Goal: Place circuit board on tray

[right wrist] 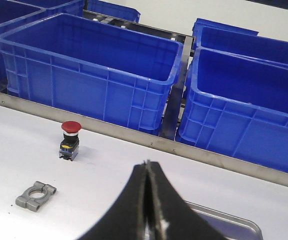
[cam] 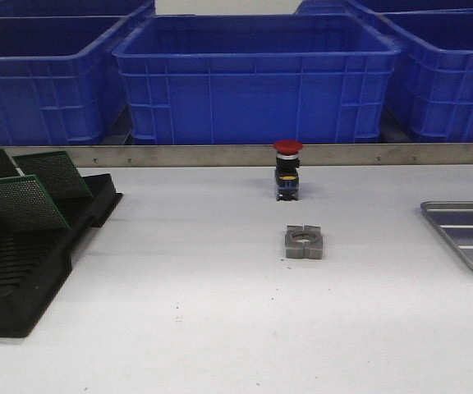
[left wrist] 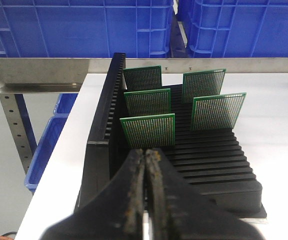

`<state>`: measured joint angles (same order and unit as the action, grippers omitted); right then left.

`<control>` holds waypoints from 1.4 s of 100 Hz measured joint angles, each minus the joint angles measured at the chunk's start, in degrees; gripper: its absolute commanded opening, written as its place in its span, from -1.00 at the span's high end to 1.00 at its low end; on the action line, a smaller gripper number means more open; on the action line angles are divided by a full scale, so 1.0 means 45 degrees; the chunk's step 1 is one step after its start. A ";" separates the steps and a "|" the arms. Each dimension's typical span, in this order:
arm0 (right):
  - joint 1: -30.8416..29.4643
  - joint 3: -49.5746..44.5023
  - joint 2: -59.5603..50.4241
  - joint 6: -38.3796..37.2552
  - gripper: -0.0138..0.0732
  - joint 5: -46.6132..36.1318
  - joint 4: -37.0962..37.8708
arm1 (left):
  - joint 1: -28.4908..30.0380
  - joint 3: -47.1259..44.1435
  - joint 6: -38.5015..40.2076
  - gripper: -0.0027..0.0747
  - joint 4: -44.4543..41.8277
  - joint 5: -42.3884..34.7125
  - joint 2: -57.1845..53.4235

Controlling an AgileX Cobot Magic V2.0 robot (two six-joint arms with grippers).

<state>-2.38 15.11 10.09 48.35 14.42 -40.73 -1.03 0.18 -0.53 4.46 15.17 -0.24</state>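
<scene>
Front view first: the tray [cam: 465, 234] lies at the far right edge of the white table [cam: 204, 320], only partly in the frame. A small green shape sits at its right margin, the visible part of a circuit board. Well apart from the tray, at the far left, stands the black rack [cam: 31, 263] with green circuit boards [cam: 23, 201] upright in its slots. Between rack and tray, near the middle, are a red push button [cam: 287, 170] and, nearer the camera, a grey metal clamp [cam: 304, 242]. Blue bins [cam: 257, 78] line the back beyond a metal rail. Neither arm appears in this view.

Left wrist view: the left gripper [left wrist: 147, 165] hangs just in front of the rack [left wrist: 204, 160], its jaws pressed together with nothing between them. Five boards stand in the slots; the nearest board [left wrist: 147, 131] is just beyond the fingertips and not touched. The tray is not visible from here.

Right wrist view: the right gripper [right wrist: 146, 175] is likewise clenched and empty, hovering over the table with a corner of the tray [right wrist: 229, 222] just beyond it. The button [right wrist: 69, 140] and clamp [right wrist: 35, 195] lie well off from the tray.

Judging by this, the job looks done: a green board already lies on the tray, and both empty grippers are at rest.
</scene>
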 measured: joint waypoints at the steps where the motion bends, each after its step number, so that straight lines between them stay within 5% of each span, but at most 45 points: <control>1: 0.0000 0.0000 0.0000 0.0000 0.82 0.0000 0.0000 | 0.0000 0.0000 0.0000 0.97 0.0000 0.0000 0.0000; 70: 0.0000 0.0000 0.0000 0.0000 0.82 -0.0030 0.0000 | 0.0000 0.0000 0.0000 0.97 0.0000 0.0000 0.0000; 101: 0.0000 -0.1031 -0.0022 -0.0216 0.82 -0.1760 0.0232 | 0.0000 0.0000 0.0000 0.97 0.0000 0.0000 0.0000; 111: -0.0218 -0.1964 -0.0372 -0.2185 0.82 -0.2179 0.2209 | 0.0000 0.0000 0.0000 0.97 0.0000 0.0000 0.0000; 130: -0.0512 -0.3634 -0.1804 -0.9911 0.82 -0.2432 0.8576 | 0.0000 0.0000 0.0000 0.97 0.0000 0.0000 0.0000; 140: -0.0533 -0.3719 -0.2319 -1.1984 0.82 -0.2344 1.0719 | 0.0000 0.0000 0.0000 0.97 0.0000 0.0008 0.0000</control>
<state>-4.79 -1.62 -0.35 -5.58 3.87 7.50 -1.03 0.18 -0.53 4.46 15.21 -0.24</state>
